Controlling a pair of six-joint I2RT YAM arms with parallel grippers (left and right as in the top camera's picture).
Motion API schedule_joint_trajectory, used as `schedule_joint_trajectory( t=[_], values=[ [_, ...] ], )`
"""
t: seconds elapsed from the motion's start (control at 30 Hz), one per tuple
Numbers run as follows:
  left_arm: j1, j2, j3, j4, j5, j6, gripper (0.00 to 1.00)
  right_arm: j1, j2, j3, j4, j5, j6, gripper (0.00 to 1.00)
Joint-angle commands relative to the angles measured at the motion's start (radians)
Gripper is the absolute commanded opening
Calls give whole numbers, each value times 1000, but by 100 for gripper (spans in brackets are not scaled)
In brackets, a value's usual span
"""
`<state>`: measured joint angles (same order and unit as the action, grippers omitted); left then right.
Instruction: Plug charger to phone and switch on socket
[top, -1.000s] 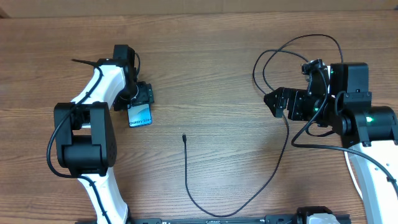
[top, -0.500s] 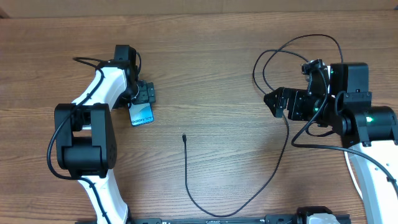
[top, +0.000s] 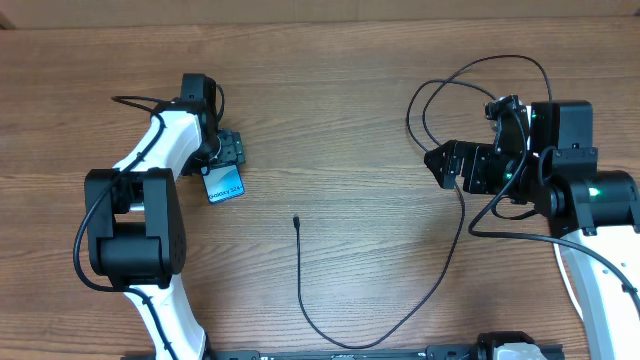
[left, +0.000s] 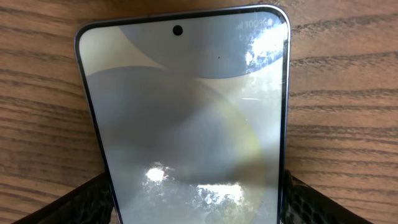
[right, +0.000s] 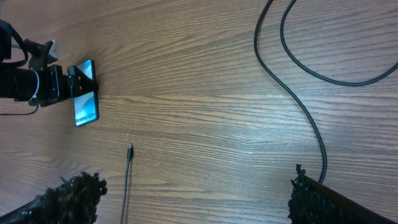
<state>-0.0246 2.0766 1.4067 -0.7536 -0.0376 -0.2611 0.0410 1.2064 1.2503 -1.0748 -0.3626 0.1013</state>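
Note:
My left gripper (top: 223, 168) is closing on the phone (top: 225, 186), with its fingers at the long edges near one end. The light-blue screen faces up, with "Galaxy" text near the free end. In the left wrist view the phone (left: 186, 112) fills the frame between my fingers (left: 199, 205). The charger's thin black cable (top: 440, 275) curves across the table. Its small connector tip (top: 297, 221) lies free, right of the phone and below it. My right gripper (top: 440, 163) is open and empty above the wood (right: 196, 202). The socket and the plug head are out of view.
The cable loops (top: 480, 75) lie at the back right beside the right arm, and one strand passes under the right gripper (right: 292, 68). The right wrist view also shows the phone (right: 86, 101) and the connector tip (right: 130, 150). The wooden table's far edge (top: 320, 22) runs along the top.
My left gripper has shifted slightly with the phone, which turned a little. The right arm and the cable have not moved.

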Motion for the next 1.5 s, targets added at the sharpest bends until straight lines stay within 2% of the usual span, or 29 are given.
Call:
schedule_joint_trajectory(
  t=[0.0,0.07,0.57,0.93,1.23,1.47],
  values=[
    [2,111,-79,-1,143,-35,82,5,2,23,3,-6,-2,100],
    [2,111,-79,-2,144,-37,79,5,2,23,3,-6,-2,100],
    [2,111,-79,-10,221,-62,77,5,2,23,3,-5,-2,100],
    [5,111,-67,-76,275,-92,71,5,2,23,3,-5,-2,100],
    [5,111,-44,-116,275,-91,72,5,2,23,3,-5,-2,100],
    [5,111,43,-197,275,-91,72,5,2,23,3,-5,-2,100]
  ],
)
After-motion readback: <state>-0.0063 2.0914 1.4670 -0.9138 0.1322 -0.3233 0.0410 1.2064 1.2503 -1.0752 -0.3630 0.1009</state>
